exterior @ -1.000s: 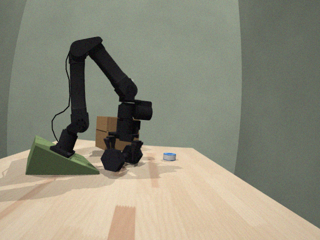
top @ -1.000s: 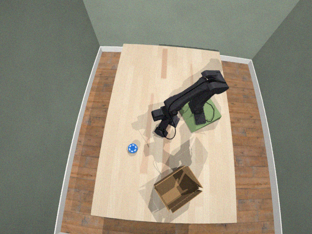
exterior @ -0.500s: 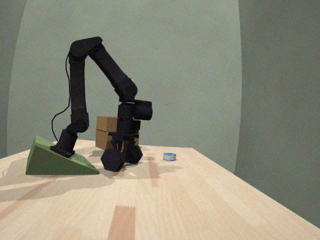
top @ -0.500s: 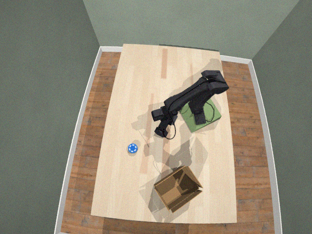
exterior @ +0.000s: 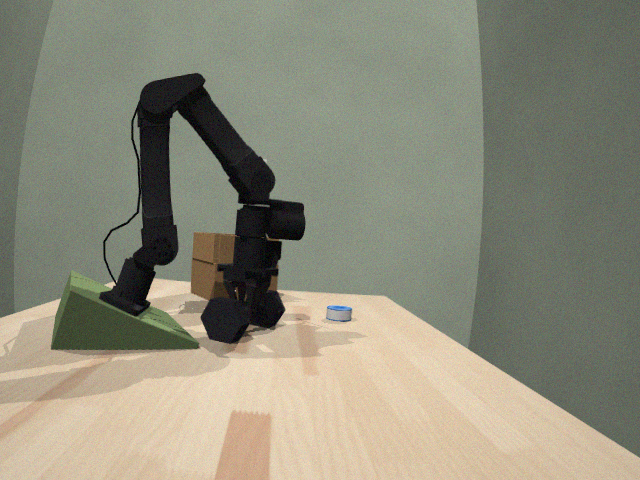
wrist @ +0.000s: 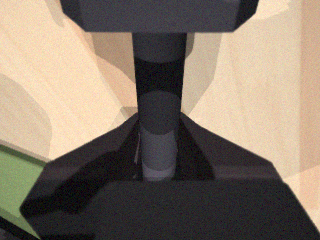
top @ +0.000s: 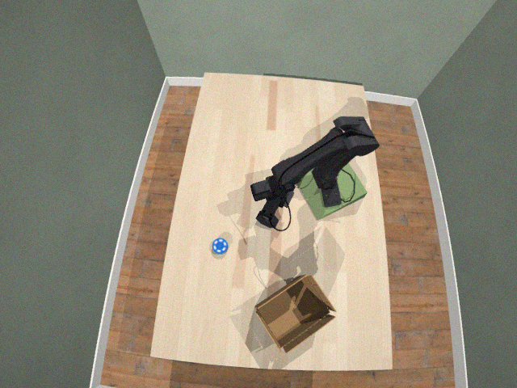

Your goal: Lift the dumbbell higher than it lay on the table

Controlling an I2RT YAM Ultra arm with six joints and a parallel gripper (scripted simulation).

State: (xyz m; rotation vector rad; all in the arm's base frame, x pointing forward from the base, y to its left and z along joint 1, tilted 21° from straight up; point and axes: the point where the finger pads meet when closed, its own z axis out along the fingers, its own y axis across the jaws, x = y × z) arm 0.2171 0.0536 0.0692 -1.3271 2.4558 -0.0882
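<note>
The black dumbbell [exterior: 242, 314] lies on the wooden table, its two hexagonal heads resting on the top, just right of the green wedge. In the overhead view it is mostly hidden under the arm; one head shows [top: 266, 217]. My gripper [exterior: 247, 295] points straight down over it and is shut on the dumbbell's grey bar. In the wrist view the bar [wrist: 159, 125] runs up the middle, with my fingers closed against both its sides and one head across the top.
The green wedge [exterior: 111, 322] carries the arm's base. An open cardboard box [top: 295, 312] stands near the table's front edge, behind the gripper in the side view [exterior: 214, 263]. A small blue and white disc [top: 220, 246] lies to the left.
</note>
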